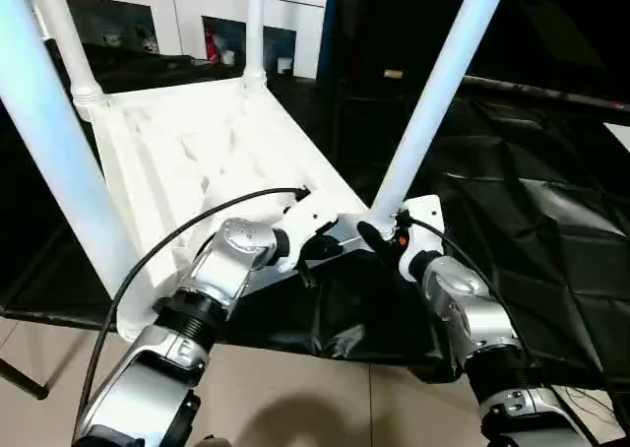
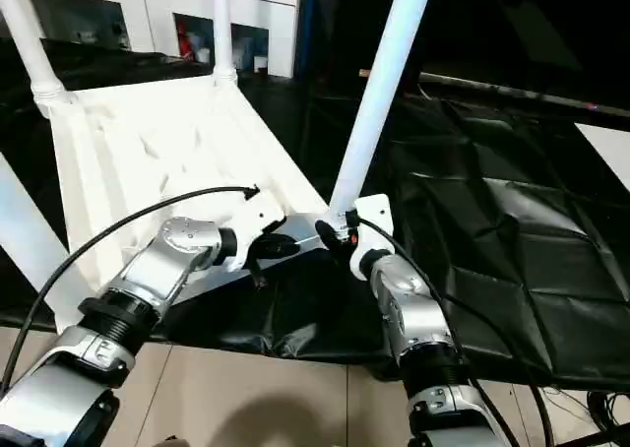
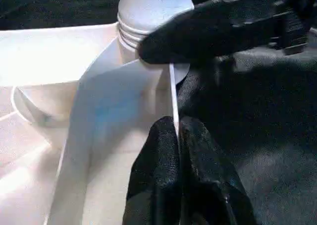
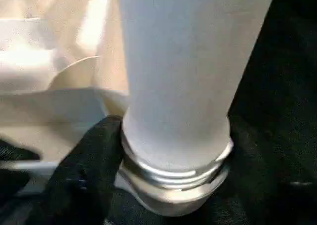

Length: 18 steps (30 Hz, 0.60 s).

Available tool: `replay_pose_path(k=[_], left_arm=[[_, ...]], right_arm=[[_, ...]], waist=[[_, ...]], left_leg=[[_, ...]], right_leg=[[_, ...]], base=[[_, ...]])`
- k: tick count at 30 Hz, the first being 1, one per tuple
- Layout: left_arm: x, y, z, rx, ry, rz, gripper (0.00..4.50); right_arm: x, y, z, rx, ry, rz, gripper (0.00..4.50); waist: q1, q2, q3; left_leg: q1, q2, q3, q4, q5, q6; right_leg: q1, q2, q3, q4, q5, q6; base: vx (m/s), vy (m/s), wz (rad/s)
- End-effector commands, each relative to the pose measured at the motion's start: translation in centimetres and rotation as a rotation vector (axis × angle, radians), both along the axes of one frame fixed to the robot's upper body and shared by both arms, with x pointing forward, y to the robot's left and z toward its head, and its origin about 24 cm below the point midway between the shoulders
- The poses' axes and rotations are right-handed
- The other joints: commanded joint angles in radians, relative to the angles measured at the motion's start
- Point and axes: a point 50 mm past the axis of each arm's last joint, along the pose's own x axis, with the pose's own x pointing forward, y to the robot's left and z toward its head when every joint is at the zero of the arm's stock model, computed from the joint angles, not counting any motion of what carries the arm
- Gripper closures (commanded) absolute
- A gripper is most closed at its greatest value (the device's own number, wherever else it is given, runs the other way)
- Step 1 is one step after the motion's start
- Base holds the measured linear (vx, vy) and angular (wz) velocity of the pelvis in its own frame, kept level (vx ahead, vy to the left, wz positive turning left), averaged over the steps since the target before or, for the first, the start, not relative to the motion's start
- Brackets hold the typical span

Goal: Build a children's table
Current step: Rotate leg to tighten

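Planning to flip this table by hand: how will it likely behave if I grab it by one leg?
Probably light: the tabletop is thin-walled ribbed plastic, and the legs look hollow. It likely sits stably, since the wide tabletop lying flat keeps the weight low. The near leg's threads still show above the socket, so it may wobble or turn loose.

- Tabletop (image 1: pixel 197 161) underside-up on counter (image 1: pixel 532 240), near front edge.
- Four legs (image 1: pixel 433 102) upright in corner sockets.
- Cabinets (image 1: pixel 187 19) behind counter.
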Motion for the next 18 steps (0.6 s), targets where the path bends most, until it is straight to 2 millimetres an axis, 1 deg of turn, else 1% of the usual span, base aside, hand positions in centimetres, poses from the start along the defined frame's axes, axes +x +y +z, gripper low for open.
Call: replay_pose_path(k=[1,2,3,4,5,6,7,8,10,11,14,15,16,17,18], left_arm=[[-0.7,-0.3,-0.4,-0.014,0.016,-0.071,4.50],[-0.9,0.1,-0.3,-0.021,0.023,-0.090,4.50],[-0.9,0.2,-0.3,-0.021,0.024,-0.093,4.50],[-1.1,0.7,-0.1,-0.029,0.031,-0.122,4.50],[-1.3,1.0,0.0,-0.036,0.035,-0.144,4.50],[-1.7,1.5,0.0,-0.048,0.063,-0.170,4.50],[-2.0,2.0,0.1,-0.059,0.087,-0.202,4.50],[-2.0,2.0,0.2,-0.060,0.088,-0.208,4.50],[-2.4,2.6,0.4,-0.075,0.088,-0.245,4.50],[-2.4,2.8,0.4,-0.078,0.094,-0.242,4.50],[-2.5,3.1,0.3,-0.073,0.105,-0.238,4.50],[-2.4,3.2,0.3,-0.069,0.102,-0.232,4.50],[-2.4,3.2,0.3,-0.069,0.101,-0.229,4.50],[-2.4,3.3,0.3,-0.069,0.099,-0.228,4.50],[-2.5,3.3,0.3,-0.070,0.100,-0.230,4.50]], right_arm=[[-0.1,1.8,2.0,0.009,-0.097,0.199,0.89],[-0.1,1.2,2.0,-0.022,-0.100,0.217,0.63],[-0.1,1.1,2.0,-0.025,-0.100,0.220,0.61],[-0.2,0.5,2.1,-0.050,-0.098,0.253,0.61],[-0.3,0.1,2.1,-0.066,-0.096,0.276,0.61],[-0.5,-0.3,2.1,-0.071,-0.083,0.321,0.61],[-0.8,-0.7,2.2,-0.071,-0.068,0.372,0.61],[-0.8,-0.8,2.2,-0.071,-0.066,0.380,0.61],[-1.0,-1.2,2.3,-0.068,-0.057,0.432,0.61],[-1.0,-1.2,2.3,-0.062,-0.056,0.434,0.61],[-1.1,-1.2,2.1,-0.070,-0.047,0.450,0.61],[-1.2,-1.3,1.9,-0.087,-0.043,0.461,0.61],[-1.3,-1.3,1.7,-0.093,-0.039,0.469,0.61],[-1.3,-1.3,1.6,-0.098,-0.038,0.468,0.78],[-1.3,-1.3,1.6,-0.097,-0.037,0.468,0.78]], waist=[[0.003,-0.001,-0.061],[0.003,-0.003,-0.061],[0.004,-0.001,-0.061],[0.004,-0.001,-0.061],[0.003,-0.001,-0.061],[0.002,0.000,-0.060],[0.004,-0.002,-0.061],[0.004,-0.001,-0.061],[0.006,0.001,-0.060],[0.006,0.000,-0.060],[0.005,-0.001,-0.061],[0.005,-0.005,-0.060],[0.006,-0.004,-0.060],[0.005,-0.005,-0.059],[0.005,-0.008,-0.060]], left_leg=[[-0.005,0.002,0.008,-0.054,-0.143,0.044],[-0.005,0.002,0.009,-0.053,-0.142,0.047],[-0.004,0.003,0.008,-0.053,-0.141,0.047],[-0.003,0.004,0.008,-0.053,-0.139,0.049],[-0.004,0.003,0.009,-0.053,-0.136,0.050],[-0.002,0.005,0.010,-0.053,-0.141,0.051],[-0.001,0.006,0.009,-0.053,-0.141,0.055],[-0.002,0.007,0.010,-0.052,-0.130,0.061],[0.003,0.008,0.012,-0.052,-0.140,0.061],[-0.001,0.007,0.011,-0.054,-0.137,0.057],[0.000,0.006,0.011,-0.053,-0.136,0.054],[-0.001,0.006,0.011,-0.053,-0.134,0.053],[-0.001,0.006,0.011,-0.053,-0.134,0.052],[-0.002,0.005,0.011,-0.053,-0.132,0.050],[-0.002,0.005,0.011,-0.052,-0.131,0.050]], right_leg=[[0.054,-0.054,0.042,-0.079,-0.141,-0.158],[0.055,-0.053,0.042,-0.080,-0.137,-0.162],[0.054,-0.054,0.041,-0.078,-0.134,-0.164],[0.054,-0.053,0.042,-0.077,-0.126,-0.169],[0.055,-0.053,0.042,-0.075,-0.121,-0.172],[0.052,-0.052,0.043,-0.076,-0.121,-0.176],[0.054,-0.053,0.042,-0.073,-0.116,-0.185],[0.053,-0.053,0.043,-0.071,-0.094,-0.192],[0.050,-0.052,0.043,-0.071,-0.089,-0.203],[0.053,-0.052,0.043,-0.070,-0.091,-0.204],[0.052,-0.053,0.043,-0.070,-0.093,-0.203],[0.054,-0.053,0.042,-0.070,-0.103,-0.200],[0.054,-0.054,0.042,-0.071,-0.107,-0.198],[0.054,-0.053,0.042,-0.072,-0.114,-0.193],[0.054,-0.053,0.043,-0.072,-0.117,-0.191]], base=[[0.000,0.000,0.00],[0.000,0.000,0.00],[0.000,0.000,0.00],[0.000,0.000,0.00],[0.000,0.000,0.00],[0.000,0.000,0.00],[0.000,0.000,0.00],[0.000,0.000,0.00],[0.000,0.000,0.00],[0.000,0.000,0.00],[0.000,0.000,0.00],[0.000,0.000,0.00],[0.000,0.000,0.00],[0.000,0.000,0.00],[0.000,0.000,0.00]])
